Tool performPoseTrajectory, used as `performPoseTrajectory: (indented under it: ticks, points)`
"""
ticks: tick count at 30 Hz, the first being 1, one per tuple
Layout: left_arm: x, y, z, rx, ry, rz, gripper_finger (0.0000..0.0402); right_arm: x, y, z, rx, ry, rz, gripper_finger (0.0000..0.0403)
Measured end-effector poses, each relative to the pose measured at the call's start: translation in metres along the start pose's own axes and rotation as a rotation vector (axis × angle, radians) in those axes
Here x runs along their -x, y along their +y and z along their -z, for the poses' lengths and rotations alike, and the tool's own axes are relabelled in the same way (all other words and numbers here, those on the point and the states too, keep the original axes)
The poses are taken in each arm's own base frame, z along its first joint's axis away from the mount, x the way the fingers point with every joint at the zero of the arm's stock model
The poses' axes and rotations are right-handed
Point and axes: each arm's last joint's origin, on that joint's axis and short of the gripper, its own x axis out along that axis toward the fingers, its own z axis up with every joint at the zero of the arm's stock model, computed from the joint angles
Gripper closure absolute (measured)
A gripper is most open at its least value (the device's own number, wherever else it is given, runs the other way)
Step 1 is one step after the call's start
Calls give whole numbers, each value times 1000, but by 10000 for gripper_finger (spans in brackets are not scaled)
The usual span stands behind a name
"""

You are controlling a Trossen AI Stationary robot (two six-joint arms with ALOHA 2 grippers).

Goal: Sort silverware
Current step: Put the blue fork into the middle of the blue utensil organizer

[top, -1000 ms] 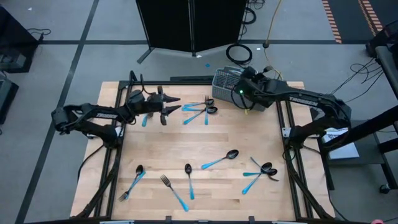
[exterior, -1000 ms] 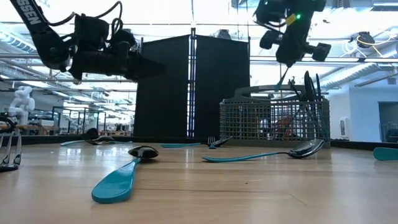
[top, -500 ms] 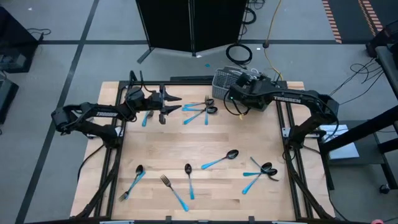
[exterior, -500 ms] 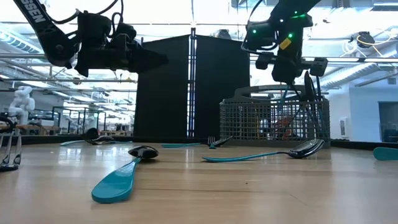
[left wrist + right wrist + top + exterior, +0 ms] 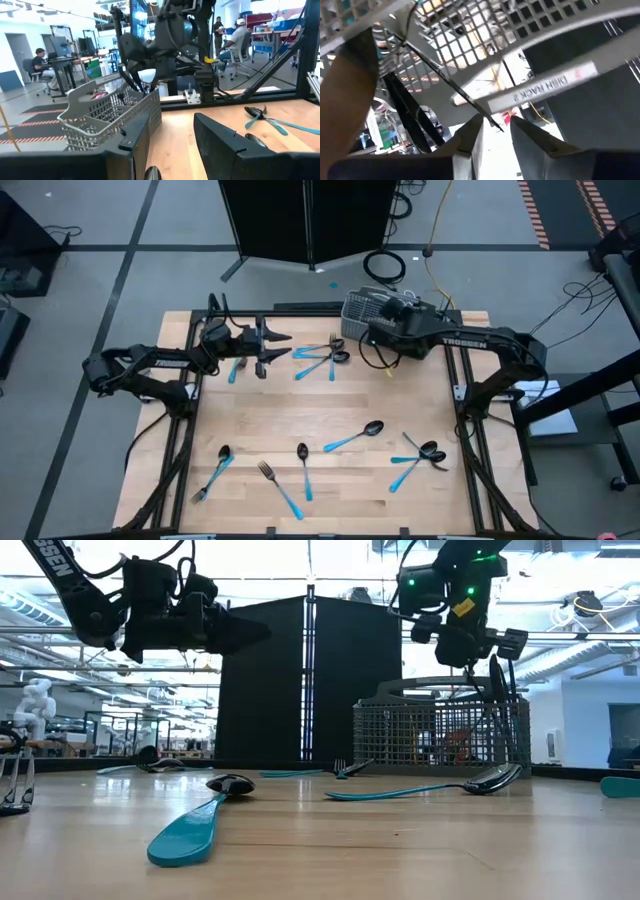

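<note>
High view: your right hand hovers at the far-right basket, fingers a narrow gap, nothing visibly held | left hand part open, far left | a few pieces stand in basket; most silverware lies on table, unsorted.

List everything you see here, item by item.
Table: one, light wood, under everything.
Basket: one, grey wire mesh, table's far right corner.
Cutlery in basket: several, dark, standing upright.
Loose cutlery: roughly a dozen, blue handles, dark heads; a cluster near the basket, the rest toward the near edge.
Panel: one, black, behind the table.
People: at least two, seated, in the room beyond.
Left pincer: open, raised over the far left.
Right pincer: above the basket.
</note>
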Motion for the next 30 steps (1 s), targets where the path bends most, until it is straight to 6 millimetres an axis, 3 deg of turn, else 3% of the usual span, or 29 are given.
performPoseTrajectory:
  ticks: [4, 9, 11, 14, 16, 18, 21, 25, 27, 30]
  points:
    - [2, 4, 1, 2, 7, -19, 253, 15, -6, 16, -129, 41, 85, 315]
    - [5, 8, 3, 15, 25, -37, 253, 47, -26, 62, -662, -124, 181, 326]
    - [6, 9, 4, 20, 33, -33, 253, 58, -32, 80, -957, -343, 157, 329]
    - [7, 11, 5, 24, 39, -35, 253, 70, -42, 98, -1419, -813, -6, 330]
    - [8, 13, 6, 27, 44, -42, 253, 74, -49, 101, -1572, -1130, -178, 330]
    - [9, 14, 7, 39, 59, -48, 253, 73, -51, 90, -1542, -1367, -315, 330]
    - [9, 20, 11, 124, 129, -114, 253, 66, -51, 48, -1443, -1549, -366, 330]
    - [-2, 37, 4, 366, 299, -179, 253, 48, -45, -14, -1451, -1642, -355, 330]
    - [-10, 38, -1, 436, 421, -200, 253, 39, -41, -34, -1463, -1660, -345, 330]
    - [-17, 37, -9, 444, 636, -374, 253, 29, -38, -56, -1463, -1661, -345, 330]
